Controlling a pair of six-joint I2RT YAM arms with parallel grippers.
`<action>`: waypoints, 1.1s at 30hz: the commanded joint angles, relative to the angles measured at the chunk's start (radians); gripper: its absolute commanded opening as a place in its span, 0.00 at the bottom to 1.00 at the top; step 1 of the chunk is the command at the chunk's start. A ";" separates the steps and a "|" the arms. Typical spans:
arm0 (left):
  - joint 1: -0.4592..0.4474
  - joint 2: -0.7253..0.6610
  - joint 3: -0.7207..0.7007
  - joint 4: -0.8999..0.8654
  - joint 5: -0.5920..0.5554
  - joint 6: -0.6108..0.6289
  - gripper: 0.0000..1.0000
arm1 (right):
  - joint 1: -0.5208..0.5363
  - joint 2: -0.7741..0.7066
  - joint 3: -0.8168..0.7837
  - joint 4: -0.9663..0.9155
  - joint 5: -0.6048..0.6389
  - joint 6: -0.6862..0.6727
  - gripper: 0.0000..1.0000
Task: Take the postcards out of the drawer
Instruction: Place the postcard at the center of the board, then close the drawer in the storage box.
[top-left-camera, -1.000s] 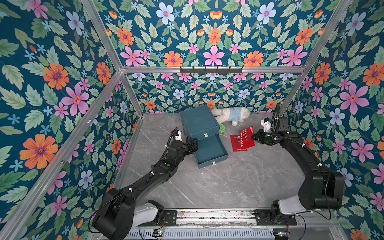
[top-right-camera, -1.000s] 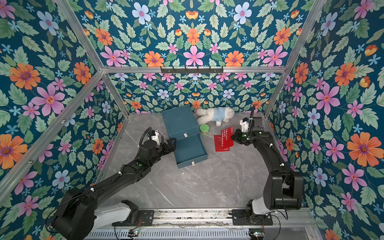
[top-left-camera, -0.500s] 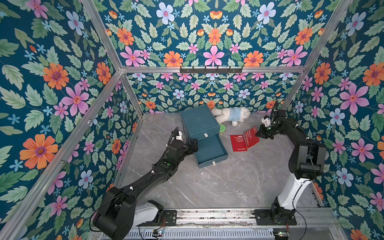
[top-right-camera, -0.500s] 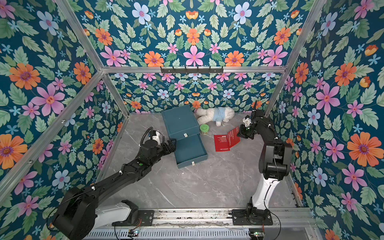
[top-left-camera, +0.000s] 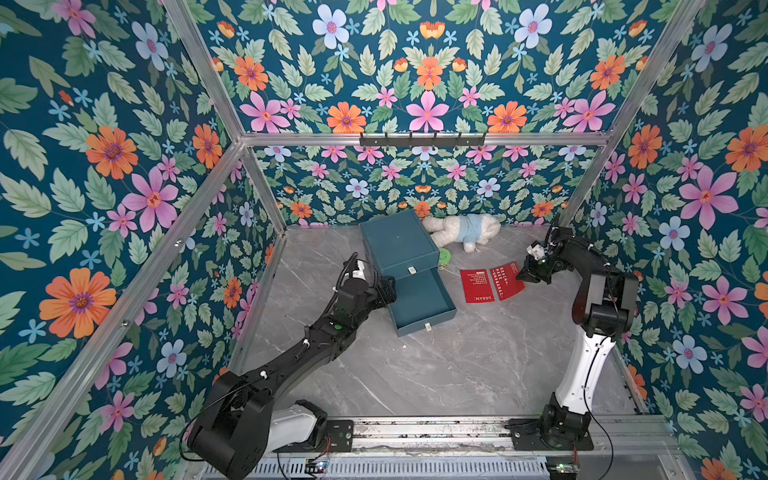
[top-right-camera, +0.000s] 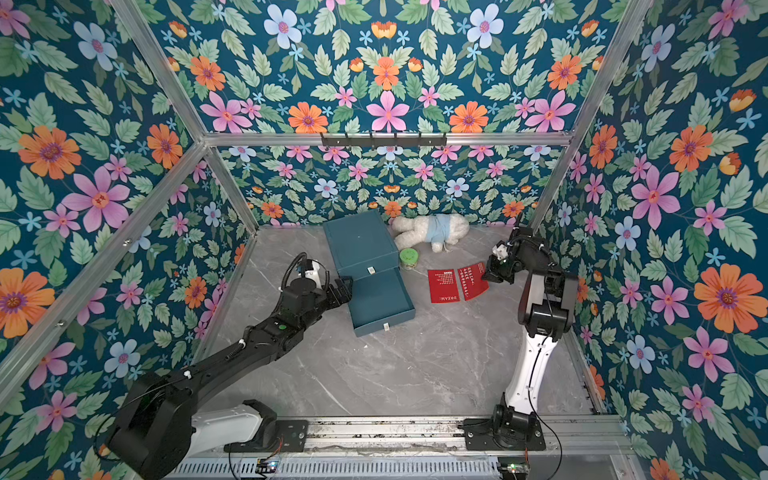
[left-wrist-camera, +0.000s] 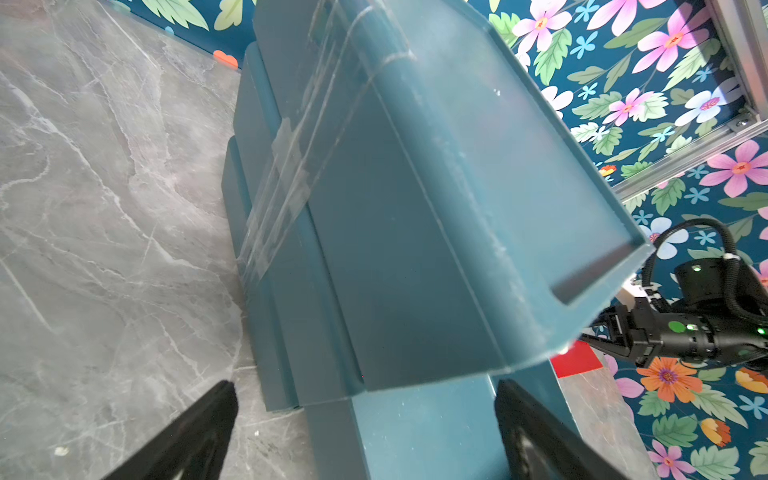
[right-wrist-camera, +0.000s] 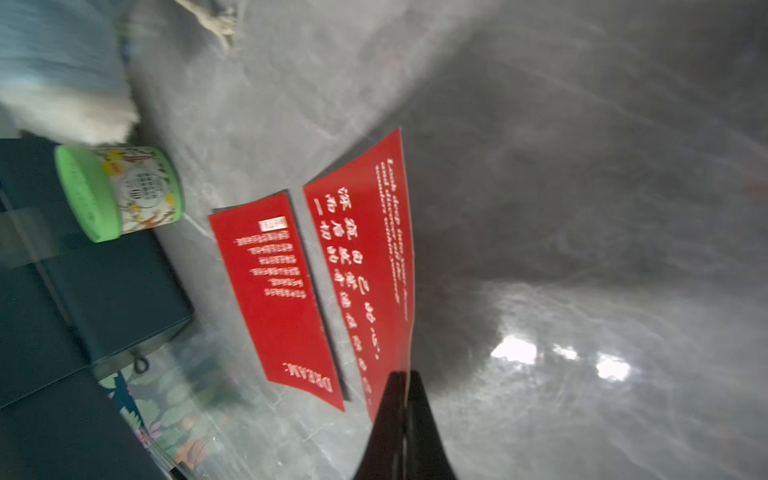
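Two postcards (top-left-camera: 478, 285), seemingly both outside drawer (top-left-camera: 419, 297)

A glossy, marble-patterned tabletop (top-left-camera: 457, 365) is shown; smooth card is seen in the postcards (top-left-camera: 478, 286), matt finish on the drawer box (top-left-camera: 399, 245).

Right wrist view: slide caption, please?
Right gripper pinches the edge of one red card; second red card lies beside it.

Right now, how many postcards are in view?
2, both red, on the table beside the drawer: the near card lies flat; the far card has its edge in the shut right gripper. None shows in the drawer; others may be hidden.
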 joint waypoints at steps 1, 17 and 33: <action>0.002 0.001 0.012 -0.002 -0.013 0.016 1.00 | -0.001 0.017 -0.006 -0.035 0.094 -0.033 0.11; 0.010 -0.020 0.045 -0.041 -0.047 0.061 1.00 | 0.075 -0.208 -0.098 0.027 0.378 0.060 0.39; 0.055 -0.067 0.062 -0.108 -0.108 0.090 1.00 | 0.555 -0.785 -0.620 0.230 0.361 0.257 0.44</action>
